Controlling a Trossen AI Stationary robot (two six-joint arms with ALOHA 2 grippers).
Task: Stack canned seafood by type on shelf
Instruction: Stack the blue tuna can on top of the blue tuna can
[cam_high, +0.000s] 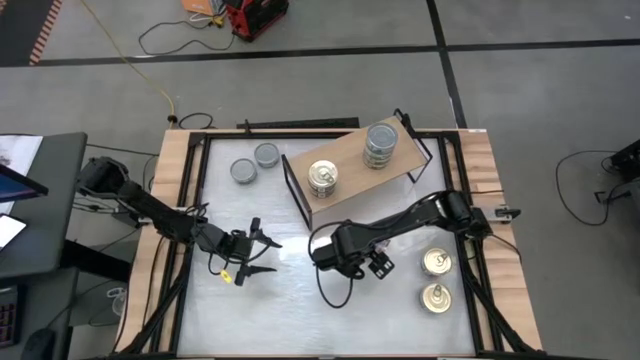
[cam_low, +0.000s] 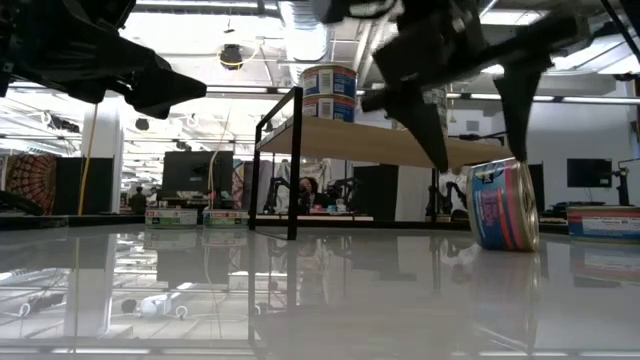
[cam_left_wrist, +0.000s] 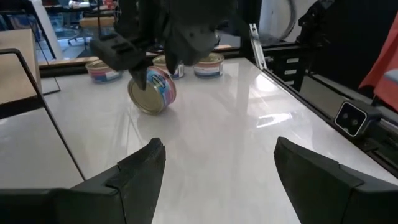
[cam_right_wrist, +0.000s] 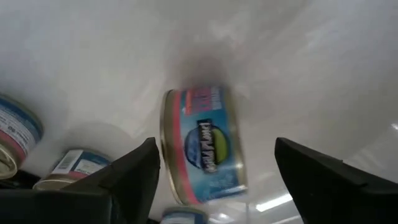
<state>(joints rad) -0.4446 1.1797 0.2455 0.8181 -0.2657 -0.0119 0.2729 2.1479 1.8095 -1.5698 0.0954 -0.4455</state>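
Observation:
A blue-and-pink labelled tin (cam_right_wrist: 202, 149) stands on its edge on the white tabletop (cam_high: 300, 300), seen also in the low view (cam_low: 503, 205) and the left wrist view (cam_left_wrist: 152, 91). My right gripper (cam_right_wrist: 214, 146) hangs open just above it (cam_low: 480, 150), with one finger on either side. My left gripper (cam_high: 262, 255) hovers open over bare tabletop, left of the right gripper (cam_high: 378, 265). The tan shelf (cam_high: 345, 160) carries a stack of two tins with a gold lid on top and a stack of grey-topped tins (cam_high: 381, 143). Two grey-topped tins (cam_high: 243, 171) lie flat left of the shelf. Three tins (cam_high: 436, 263) lie flat at the right.
Black rails and wooden strips (cam_high: 175, 190) border the tabletop. The shelf's black frame leg (cam_low: 294, 165) stands between the two grippers' area and the far tins. A black cable loop (cam_high: 330, 290) hangs below the right wrist. Bare tabletop lies toward the near edge.

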